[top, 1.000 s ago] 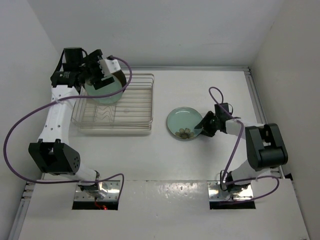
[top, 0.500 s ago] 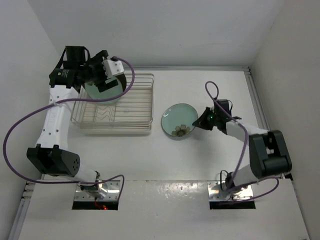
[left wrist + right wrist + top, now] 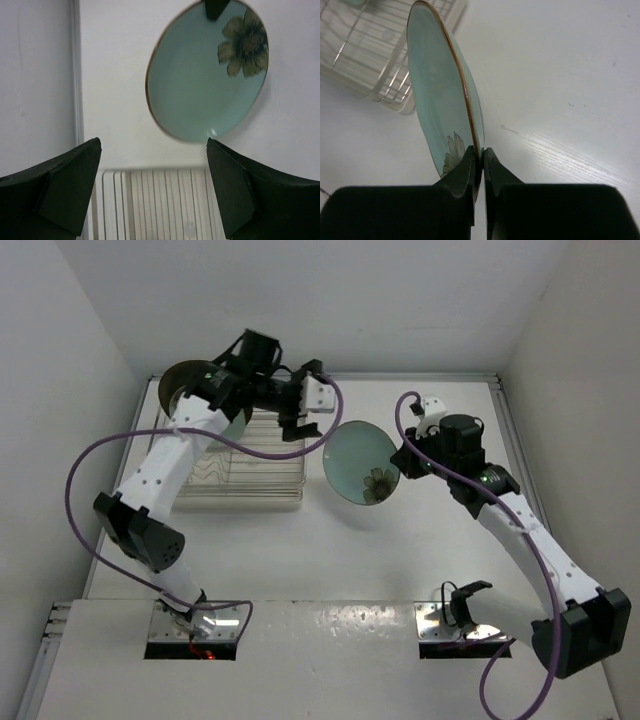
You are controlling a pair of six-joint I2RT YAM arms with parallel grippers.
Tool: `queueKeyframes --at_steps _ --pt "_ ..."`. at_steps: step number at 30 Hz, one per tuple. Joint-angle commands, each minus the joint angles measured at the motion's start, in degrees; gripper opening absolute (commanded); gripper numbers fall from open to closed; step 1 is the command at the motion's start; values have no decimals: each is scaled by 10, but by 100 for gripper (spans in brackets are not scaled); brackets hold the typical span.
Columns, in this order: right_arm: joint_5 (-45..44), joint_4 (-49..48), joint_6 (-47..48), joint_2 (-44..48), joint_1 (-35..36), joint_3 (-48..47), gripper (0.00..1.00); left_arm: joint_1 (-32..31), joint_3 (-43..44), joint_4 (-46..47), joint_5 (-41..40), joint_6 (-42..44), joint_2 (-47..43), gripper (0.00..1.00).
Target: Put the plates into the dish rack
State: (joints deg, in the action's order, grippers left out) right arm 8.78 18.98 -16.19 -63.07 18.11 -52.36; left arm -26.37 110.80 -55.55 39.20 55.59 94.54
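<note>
My right gripper (image 3: 400,466) is shut on the rim of the mint-green plate with the brown flower mark (image 3: 362,462) and holds it on edge above the table, just right of the dish rack (image 3: 270,490). The right wrist view shows my fingertips (image 3: 481,155) pinching that plate (image 3: 437,100). My left gripper (image 3: 308,422) is open and empty over the rack's right end, facing the flowered plate (image 3: 207,75). A dark brown plate (image 3: 182,380) stands at the rack's far left corner. A plain mint plate (image 3: 237,424) shows in the rack, mostly hidden by my left arm.
The silver wire rack shows at the bottom of the left wrist view (image 3: 155,200) and top left of the right wrist view (image 3: 375,60). White walls close in on the left, back and right. Purple cables loop from both arms.
My left gripper has moved away from the plain mint plate in the rack and swung right. My right gripper has lifted the flowered plate off the table and tipped it on edge.
</note>
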Motion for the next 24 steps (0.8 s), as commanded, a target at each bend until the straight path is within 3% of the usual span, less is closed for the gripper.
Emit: queueKeyframes --at_steps 1,5,11,17,22,23,24 --pt "62 -19 62 37 32 -49 0 -49 61 -8 56 -28 35 91" --pt "57 -14 69 52 61 -61 0 -111 68 -25 62 -1 74 91" --pt "40 -33 71 83 88 -61 0 -143 22 -36 73 4 95 86" --pt "35 -50 76 101 94 -61 0 -149 -8 -48 54 18 100 53" --pt "48 -60 77 102 97 -57 0 -149 -22 -48 54 18 106 47" --pt "49 -61 76 104 97 -56 0 -154 -22 -48 48 18 106 32" --pt "48 -65 76 106 98 -51 0 -154 -22 -40 47 12 106 23"
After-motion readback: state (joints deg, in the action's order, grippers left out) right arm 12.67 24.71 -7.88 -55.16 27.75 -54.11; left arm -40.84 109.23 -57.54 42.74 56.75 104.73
